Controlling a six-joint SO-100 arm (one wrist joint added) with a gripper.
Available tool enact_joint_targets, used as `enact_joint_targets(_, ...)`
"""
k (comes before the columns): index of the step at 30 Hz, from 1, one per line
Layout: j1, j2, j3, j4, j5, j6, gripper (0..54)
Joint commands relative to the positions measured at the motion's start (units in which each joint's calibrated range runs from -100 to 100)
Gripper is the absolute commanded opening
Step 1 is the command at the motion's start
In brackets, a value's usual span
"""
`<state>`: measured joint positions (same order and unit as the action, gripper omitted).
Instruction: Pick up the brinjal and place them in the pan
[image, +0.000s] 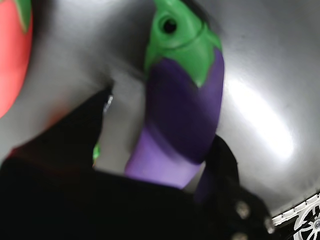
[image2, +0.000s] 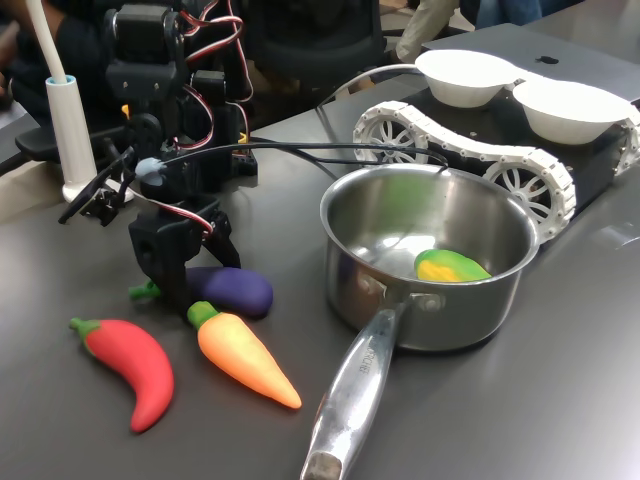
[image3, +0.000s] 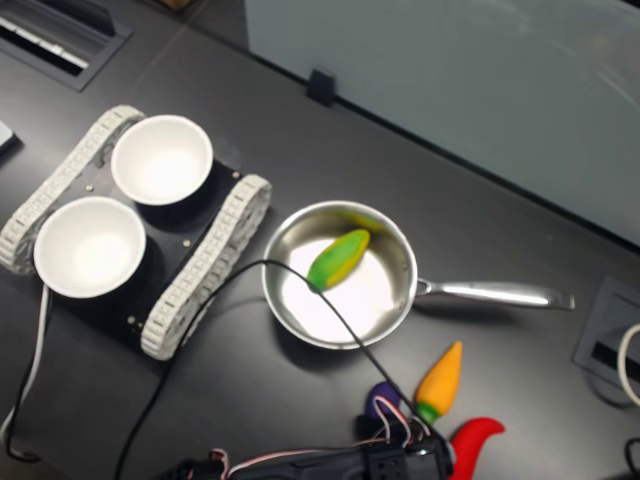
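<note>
Pincer (image2: 172, 290) astride brinjal (image2: 232, 291), beside carrot (image2: 243, 357).

In the wrist view the brinjal (image: 182, 115) is blurred, its rounded end hidden behind the black gripper (image: 150, 165); in the second exterior view the arm covers most of it, and the red chilli (image3: 472, 440) is cut off at the near edge; whether the jaws touch the brinjal cannot be told.

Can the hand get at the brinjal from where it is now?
Probably yes. The hand is already down over the brinjal, its fingers either side of it in the wrist view. The carrot lies close beside but not between them.
</note>
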<state>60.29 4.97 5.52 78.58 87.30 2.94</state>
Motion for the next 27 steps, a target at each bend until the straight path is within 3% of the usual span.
enact_joint_targets(1, -1.2, -1.9, 0.9, -3.2, 0.2, 1.3, 30.5)
enact_joint_targets(7, -1.7, -3.0, 4.4, -4.9, -0.1, 1.3, 27.9)
enact_joint_targets(16, -2.3, -3.8, 7.5, -7.4, -1.1, 1.3, 10.4)
enact_joint_targets(24, -3.1, -4.4, 8.6, -7.4, -1.4, 1.7, 1.2)
enact_joint_targets(27, -3.3, -4.8, 9.1, -7.4, -1.8, 1.7, 0.6)
